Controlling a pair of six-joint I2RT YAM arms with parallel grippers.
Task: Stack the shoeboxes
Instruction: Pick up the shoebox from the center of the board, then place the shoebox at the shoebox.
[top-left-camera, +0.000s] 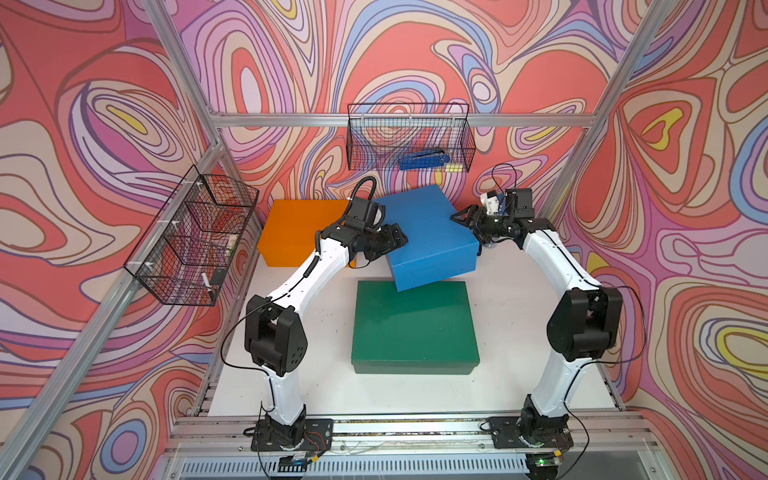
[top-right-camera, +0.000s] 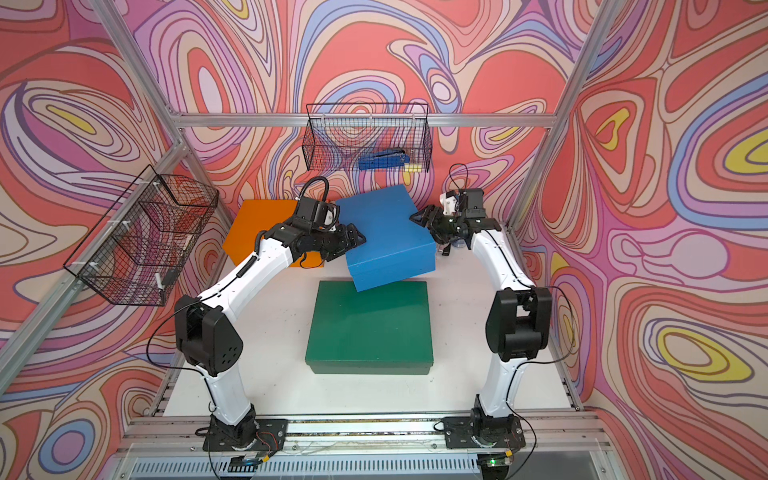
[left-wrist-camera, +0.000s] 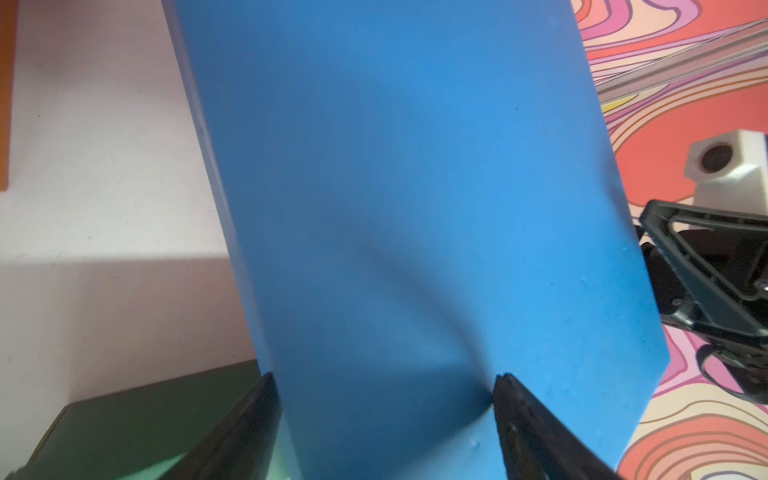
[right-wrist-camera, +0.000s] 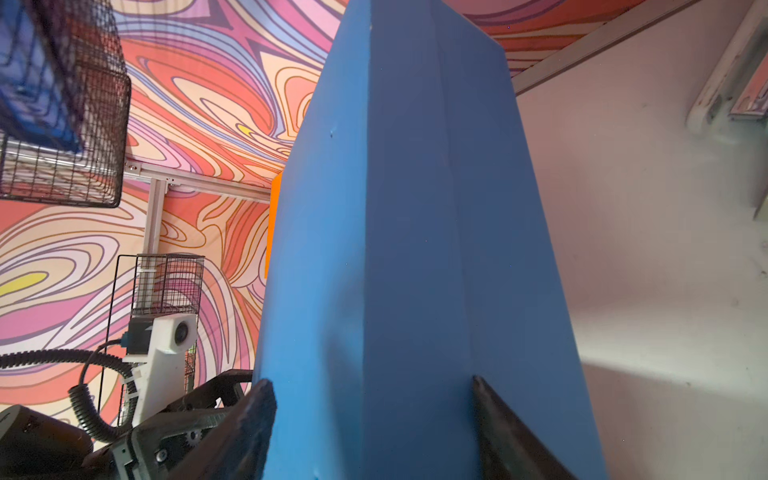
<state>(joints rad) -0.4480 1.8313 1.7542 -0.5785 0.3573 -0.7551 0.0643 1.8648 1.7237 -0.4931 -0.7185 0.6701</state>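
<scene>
1. Fingers of my left gripper pinch the blue shoebox at its left edge; the orange shoebox sits at the table's far-left corner.
2. Blue shoebox tilts, its near corner over the green shoebox, mid-table.
3. I see the right gripper clamping its right corner.

Three plain matte shoeboxes of like size, lids on. Green box: flat on the table, near centre, square to its front edge. Blue box: behind the green, raised, tilted and turned askew, its near corner overhanging the green box's far edge; contact there cannot be told. Orange box: flat at far left, partly hidden.
</scene>
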